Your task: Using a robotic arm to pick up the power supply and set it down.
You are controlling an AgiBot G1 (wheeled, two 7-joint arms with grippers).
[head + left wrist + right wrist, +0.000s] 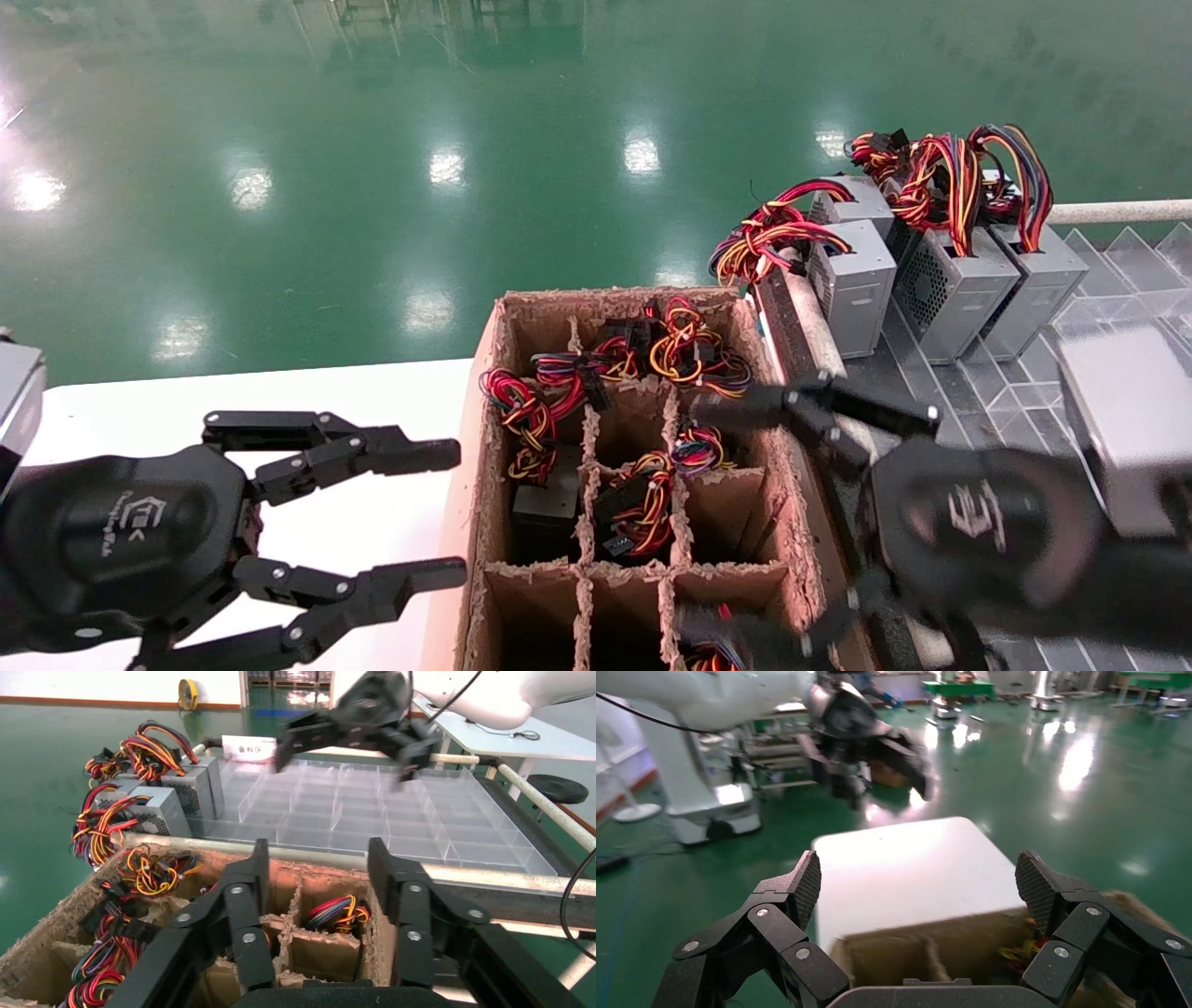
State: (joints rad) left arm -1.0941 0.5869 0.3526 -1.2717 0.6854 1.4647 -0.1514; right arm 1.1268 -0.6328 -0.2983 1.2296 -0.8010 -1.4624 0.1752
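Nothing is held by the wide-open black right claw (pixel 778 522); the heavy, hard grey metal power box (pixel 852 284) is best gripped by its flat sides.

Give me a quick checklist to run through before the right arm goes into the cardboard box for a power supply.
1. Right end effector open: ok, fingers spread wide.
2. Right end effector empty: ok.
3. Positioned over the cardboard box: ok, above its right edge.
4. Power supply in a compartment, reachable: cannot tell, wires bundled on top.
5. Left end effector out of the way: ok, open over the white table beside the box.
6. Drop-off spot in the clear tray free: ok.
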